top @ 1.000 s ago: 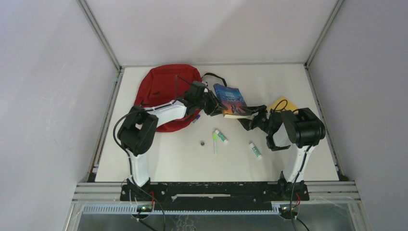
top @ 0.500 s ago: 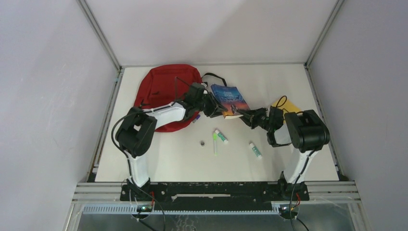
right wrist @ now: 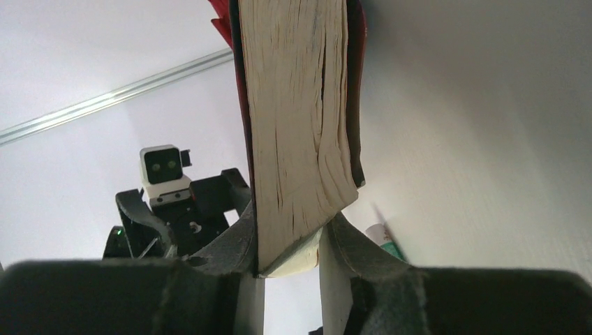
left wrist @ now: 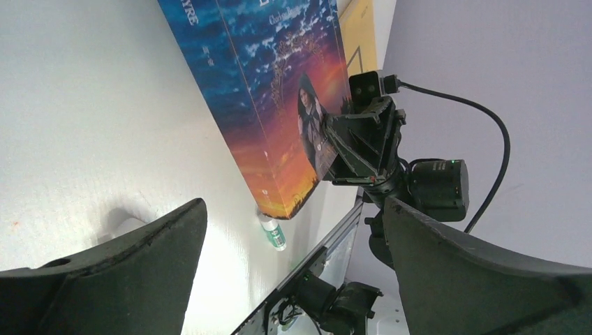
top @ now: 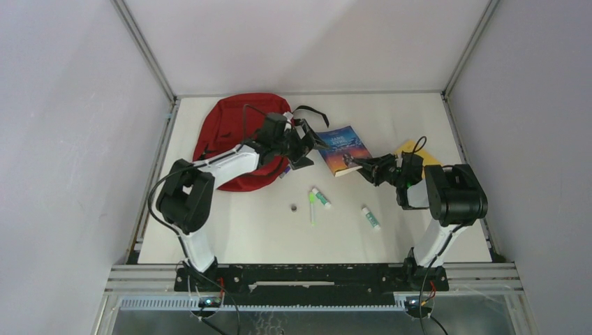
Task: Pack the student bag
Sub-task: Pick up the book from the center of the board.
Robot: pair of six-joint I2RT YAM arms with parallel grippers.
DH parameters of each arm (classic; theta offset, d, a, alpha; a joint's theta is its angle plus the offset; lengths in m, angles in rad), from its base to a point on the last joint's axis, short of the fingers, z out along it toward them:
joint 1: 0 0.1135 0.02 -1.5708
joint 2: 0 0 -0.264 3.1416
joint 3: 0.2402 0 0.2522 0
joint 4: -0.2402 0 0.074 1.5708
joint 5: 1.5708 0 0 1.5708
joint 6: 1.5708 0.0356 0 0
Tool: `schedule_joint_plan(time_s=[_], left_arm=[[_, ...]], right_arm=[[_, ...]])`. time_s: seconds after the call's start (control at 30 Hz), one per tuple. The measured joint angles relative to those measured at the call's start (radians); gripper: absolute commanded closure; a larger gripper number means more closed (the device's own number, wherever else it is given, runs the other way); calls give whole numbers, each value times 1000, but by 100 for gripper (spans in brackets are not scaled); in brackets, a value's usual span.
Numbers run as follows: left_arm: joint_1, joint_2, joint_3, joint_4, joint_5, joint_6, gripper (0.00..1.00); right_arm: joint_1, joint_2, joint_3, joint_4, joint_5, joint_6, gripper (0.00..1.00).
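Note:
The student bag (top: 234, 132), red with a black strap (top: 312, 112), lies at the back left of the table. To its right a thick paperback with a blue and orange cover (top: 343, 148) (left wrist: 279, 105) is tipped up off the table. My right gripper (top: 364, 166) (right wrist: 290, 244) is shut on its near right corner, the cream page edges (right wrist: 300, 125) wedged between the fingers. My left gripper (top: 307, 143) (left wrist: 293, 206) stands open just left of the book, between it and the bag, touching nothing.
A yellow flat item (top: 412, 149) (left wrist: 359, 35) lies behind the right arm. In front of the book lie two glue sticks (top: 321, 197) (top: 371, 218), a green pen (top: 312, 208) and a small round object (top: 294, 207). A blue pen (top: 284, 172) pokes out by the bag's edge.
My left gripper has let go of the book, opened wide and drawn back towards the bag. The right gripper has closed on the book's corner and shifted it slightly right.

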Motion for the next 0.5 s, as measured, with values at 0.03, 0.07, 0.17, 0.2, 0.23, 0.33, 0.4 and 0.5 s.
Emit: schedule_joint_plan(time_s=[0.03, 0.07, 0.17, 0.2, 0.23, 0.33, 0.4, 0.5], left_arm=[[5, 2, 0, 3, 5, 0, 0], [9, 6, 0, 9, 12, 0, 0], [9, 34, 0, 42, 30, -9, 0], [9, 52, 0, 57, 41, -14, 0], [9, 66, 1, 63, 44, -17, 0], [9, 126, 5, 69, 51, -22, 0], [11, 164, 16, 62, 49, -24, 0], [24, 190, 18, 56, 38, -24, 11]], right_arm=[[0, 0, 1, 2, -7, 3, 100], [0, 0, 1, 3, -14, 7, 100], [0, 0, 1, 4, -33, 15, 100], [0, 0, 1, 5, -40, 19, 100], [0, 0, 1, 7, -48, 22, 100], [0, 0, 1, 11, -66, 25, 100], [0, -2, 1, 11, -77, 25, 100], [0, -6, 2, 11, -96, 25, 100]])
